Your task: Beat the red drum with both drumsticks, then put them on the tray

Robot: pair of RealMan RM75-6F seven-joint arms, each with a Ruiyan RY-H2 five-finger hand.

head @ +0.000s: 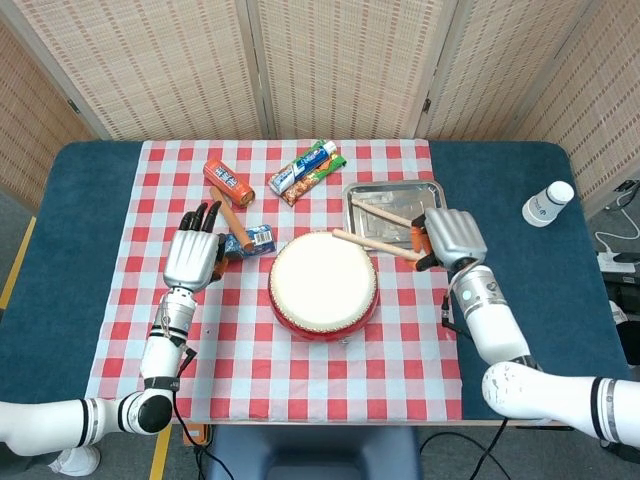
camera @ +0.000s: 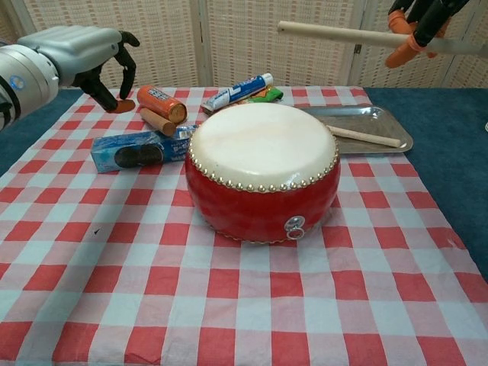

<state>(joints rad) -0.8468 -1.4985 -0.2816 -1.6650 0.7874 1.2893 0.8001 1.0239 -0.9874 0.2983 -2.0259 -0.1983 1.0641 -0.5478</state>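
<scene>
My right hand (head: pixel 452 237) holds a drumstick (head: pixel 375 245) up beside the red drum (head: pixel 323 283). My left hand (head: pixel 193 257) on the drum's other side holds nothing, fingers apart.

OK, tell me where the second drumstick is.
The drumstick is in the right hand, held in the air right of the drum, near the tray's front edge. Another stick already lies in the tray.

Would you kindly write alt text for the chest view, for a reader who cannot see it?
A red drum sits on a checked tablecloth. The right hand, top right, holds a drumstick level above it. The left hand hangs empty at the left, and a second drumstick lies on the metal tray.
</scene>
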